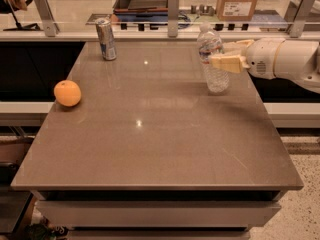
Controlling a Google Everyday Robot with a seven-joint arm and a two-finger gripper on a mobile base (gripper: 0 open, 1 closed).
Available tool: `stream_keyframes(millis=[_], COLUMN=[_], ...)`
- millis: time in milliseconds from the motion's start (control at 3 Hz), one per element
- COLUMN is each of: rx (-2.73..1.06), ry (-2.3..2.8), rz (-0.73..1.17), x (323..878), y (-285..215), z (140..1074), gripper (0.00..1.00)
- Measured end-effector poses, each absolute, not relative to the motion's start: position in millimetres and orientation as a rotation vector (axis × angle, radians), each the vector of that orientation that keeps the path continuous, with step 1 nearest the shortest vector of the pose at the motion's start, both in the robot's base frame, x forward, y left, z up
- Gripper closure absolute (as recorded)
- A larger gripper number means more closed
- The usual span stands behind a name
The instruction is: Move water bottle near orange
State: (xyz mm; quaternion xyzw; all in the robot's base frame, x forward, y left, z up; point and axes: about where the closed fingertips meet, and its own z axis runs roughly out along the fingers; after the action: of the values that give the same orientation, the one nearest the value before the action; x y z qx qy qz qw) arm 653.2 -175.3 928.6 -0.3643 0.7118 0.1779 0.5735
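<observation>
At upper right, the hand (218, 53) clamps the water bottle (216, 79), a leftward carry across the desk (165, 139) to the orange (67, 93) likely next.

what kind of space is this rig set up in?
Probably an office or lab workspace: grey worktop, metal divider posts behind it, a cardboard box and tray beyond. The end effector grips the water bottle at the worktop's far right.
</observation>
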Motion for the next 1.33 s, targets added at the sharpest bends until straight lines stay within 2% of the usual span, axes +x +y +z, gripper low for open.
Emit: stream_keyframes(millis=[667,1333], rx=[-0.868,-0.959], ry=[1.671,1.621], rz=[0.486,0.635], x=[648.3,631.1], y=[-162.5,-86.8], z=[934.2,958.0], gripper=[1.0,1.0])
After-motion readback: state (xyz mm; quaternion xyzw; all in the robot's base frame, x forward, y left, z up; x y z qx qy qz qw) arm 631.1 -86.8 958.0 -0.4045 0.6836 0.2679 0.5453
